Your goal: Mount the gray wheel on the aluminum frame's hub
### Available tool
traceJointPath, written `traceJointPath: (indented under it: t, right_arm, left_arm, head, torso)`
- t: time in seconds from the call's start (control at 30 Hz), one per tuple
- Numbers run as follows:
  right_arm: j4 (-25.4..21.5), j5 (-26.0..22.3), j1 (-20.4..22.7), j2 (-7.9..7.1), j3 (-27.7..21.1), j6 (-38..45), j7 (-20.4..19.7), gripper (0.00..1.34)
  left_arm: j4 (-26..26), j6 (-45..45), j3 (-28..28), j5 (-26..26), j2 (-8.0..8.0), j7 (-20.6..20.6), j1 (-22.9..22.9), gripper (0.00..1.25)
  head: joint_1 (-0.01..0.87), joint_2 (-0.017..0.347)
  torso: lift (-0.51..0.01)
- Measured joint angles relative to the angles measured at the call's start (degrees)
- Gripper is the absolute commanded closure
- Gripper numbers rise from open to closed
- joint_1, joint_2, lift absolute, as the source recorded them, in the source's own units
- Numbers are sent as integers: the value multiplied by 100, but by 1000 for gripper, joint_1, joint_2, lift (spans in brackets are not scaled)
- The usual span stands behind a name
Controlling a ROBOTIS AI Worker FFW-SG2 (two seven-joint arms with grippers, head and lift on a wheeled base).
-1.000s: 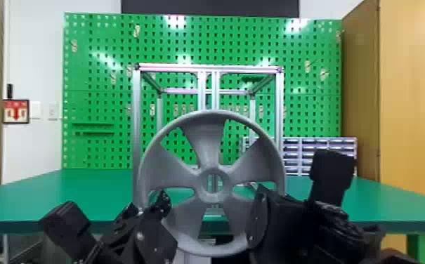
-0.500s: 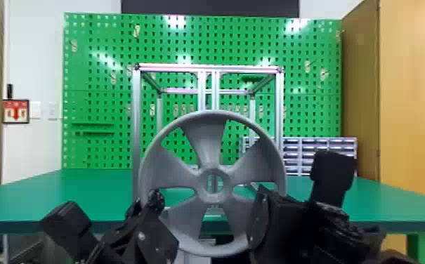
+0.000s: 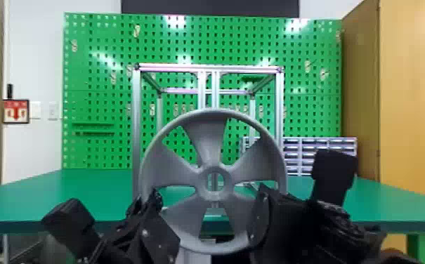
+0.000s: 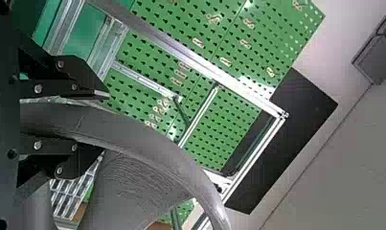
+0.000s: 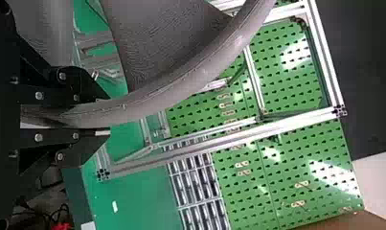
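Wheel rim (image 4: 147, 141) curves out from between the black fingers in the left wrist view, one spoke (image 4: 128, 196) spreading inward from it. The left gripper (image 4: 105, 122) pinches that rim, a finger on either face. Beyond it stand bars of the aluminum frame (image 4: 207, 72) against the green pegboard (image 4: 233, 139).

The right wrist view shows the same hold on the wheel's other side: the right gripper (image 5: 108, 115) has the rim clamped between its two fingers, with frame bars and small drawers (image 5: 195, 179) farther off.

In the head view the gray wheel (image 3: 206, 140) stands upright at lower middle, in front of the frame, which rises behind it to upper middle. The arms come in from lower left and lower right, gripping the rim low on either side. A silvery upright shows through the center ring (image 3: 202, 184); whether the bore is lined up with the hub I cannot tell.

The wheel looks like stiff molded or printed plastic, probably light for its breadth but awkward for one hand, and its smooth rim could slip or pivot. Opposite rim grips seem right, leaving the center free; squeezing a thin spoke would risk cracking it. Push evenly with both arms, or it may tilt and jam on the hub.
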Motion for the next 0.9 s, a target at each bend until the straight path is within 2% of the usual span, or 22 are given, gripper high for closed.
traceJointPath:
  t: [0.33,0.9]
  right_arm:
    - [202,20,-214,0,27,-1,0,1088]
    - [756,-137,-679,0,-36,-1,0,1088]
  left_arm:
    - [52,188,10,-217,-76,173,-294,884]
    - [453,317,-7,-308,-162,226,-706,884]
  head:
    - [-5,6]
    - [-5,6]
  torso:
    - [-499]
    - [-499]
